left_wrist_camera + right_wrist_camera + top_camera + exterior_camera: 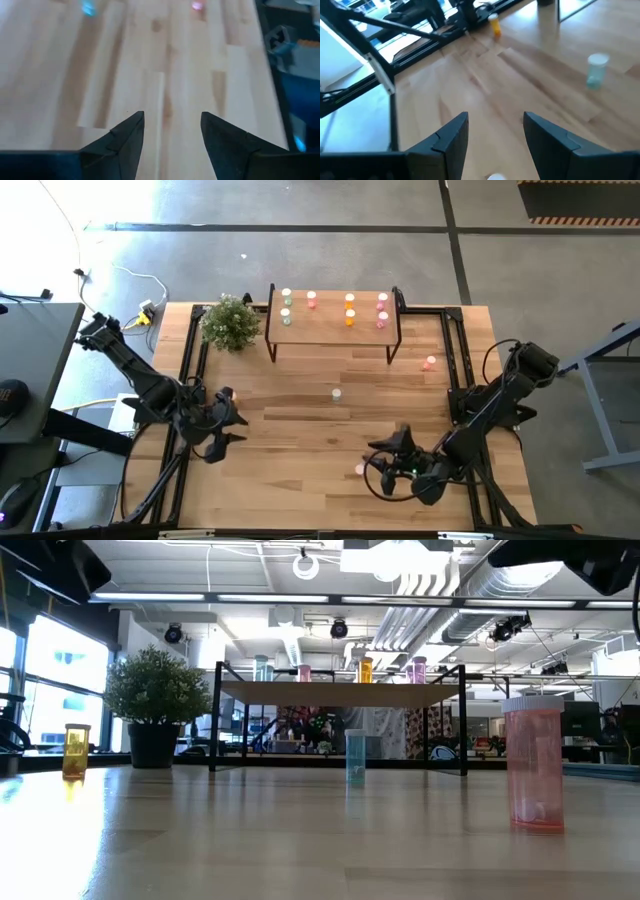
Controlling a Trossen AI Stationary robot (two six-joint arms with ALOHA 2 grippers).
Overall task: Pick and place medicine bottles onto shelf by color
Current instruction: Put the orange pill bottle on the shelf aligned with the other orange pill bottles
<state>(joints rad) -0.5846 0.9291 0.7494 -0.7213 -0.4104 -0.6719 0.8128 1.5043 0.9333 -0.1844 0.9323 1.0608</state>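
The shelf (335, 320) stands at the table's far side with several medicine bottles on its top, grouped pale green, pink, orange and magenta from left to right. Loose bottles stand upright on the table: an orange one (225, 393), a pale green one (337, 393), and two pink ones (430, 363) (358, 470). My left gripper (172, 132) is open over bare wood at the table's left, just near of the orange bottle. My right gripper (495, 132) is open at the near right. The near pink bottle's white cap (495, 176) shows low between its fingers.
A green potted plant (231, 322) stands left of the shelf. Black frame rails run along the table's left (190, 350) and right (455, 350) sides. Bare wood lies between the two arms in the table's middle.
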